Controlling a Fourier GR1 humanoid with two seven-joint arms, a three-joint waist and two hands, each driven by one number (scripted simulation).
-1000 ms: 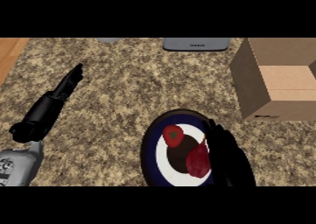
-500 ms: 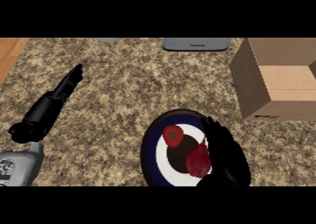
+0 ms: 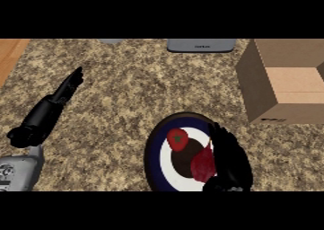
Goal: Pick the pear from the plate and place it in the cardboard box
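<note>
A round plate [image 3: 155, 155] with a blue rim and a white ring lies at the lower middle of the counter. Two red shapes show on it: a brighter one [image 3: 177, 138] with a dark spot, and a darker pear-like one [image 3: 203, 164] with a thin stem. I cannot tell whether they are one fruit. My right hand [image 3: 229, 159] lies over the plate's right side with its fingers stretched along the darker red shape and touching it. It is open. The cardboard box [image 3: 286, 83] stands at the upper right. At the left, my left hand [image 3: 55, 103] rests open on the counter.
A grey appliance [image 3: 201, 45] sits at the counter's far edge, with a smaller grey thing [image 3: 111, 41] to its left. A wooden strip [image 3: 5, 58] borders the counter at the upper left. Speckled counter lies between the plate and the box.
My right hand has settled slightly lower beside the darker red shape, and its thumb now shows at the plate's lower edge. The left hand and the box have not moved.
</note>
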